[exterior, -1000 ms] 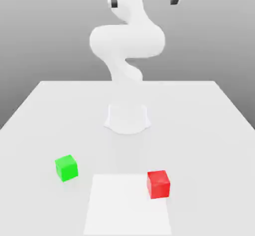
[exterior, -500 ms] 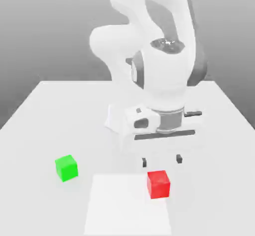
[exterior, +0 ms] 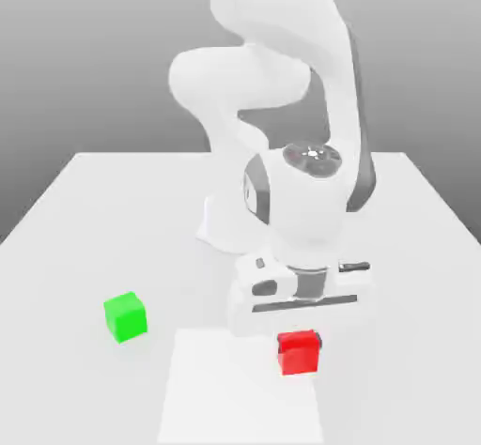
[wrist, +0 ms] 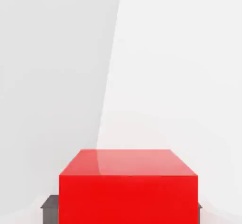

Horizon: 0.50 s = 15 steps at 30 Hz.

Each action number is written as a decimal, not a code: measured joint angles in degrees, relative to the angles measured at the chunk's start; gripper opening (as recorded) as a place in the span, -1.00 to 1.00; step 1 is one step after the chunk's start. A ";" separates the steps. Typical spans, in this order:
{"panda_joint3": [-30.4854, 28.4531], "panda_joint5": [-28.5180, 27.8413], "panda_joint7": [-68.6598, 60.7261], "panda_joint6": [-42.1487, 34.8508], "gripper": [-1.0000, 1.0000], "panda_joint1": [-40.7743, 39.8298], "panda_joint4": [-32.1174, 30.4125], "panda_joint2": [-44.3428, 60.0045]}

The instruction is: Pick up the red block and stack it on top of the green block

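My claw (exterior: 300, 338) is clamped on the red block (exterior: 299, 354), low and right of centre in the exterior view, block sitting on the desk (exterior: 94, 227). The green block (exterior: 125, 317) stands well apart, lower left of that frame.

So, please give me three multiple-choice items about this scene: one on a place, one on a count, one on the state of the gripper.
1. Seen in the exterior view, the green block lies where relative to the red block?
A. to its left
B. to its right
C. on top of it

2. How many blocks are on the table?
A. one
B. two
C. three

3. The gripper is
A. open, high above the table
B. shut on the green block
C. shut on the red block

Answers: 1 A, green sits apart at the left; 2 B, one red, one green; 3 C, dark fingers flank the red cube.
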 joint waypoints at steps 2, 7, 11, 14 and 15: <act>0.34 1.07 -0.76 -3.42 -1.00 -0.07 -0.58 -3.99; -3.85 0.25 -9.93 -8.78 -1.00 -4.06 -2.14 -11.15; -8.89 -2.36 -22.03 -10.81 -1.00 -8.61 -3.49 -14.80; -13.39 -4.57 -31.12 -12.14 -1.00 -12.01 -4.54 -17.29; -14.90 -5.31 -34.15 -12.55 -1.00 -13.18 -4.90 -18.08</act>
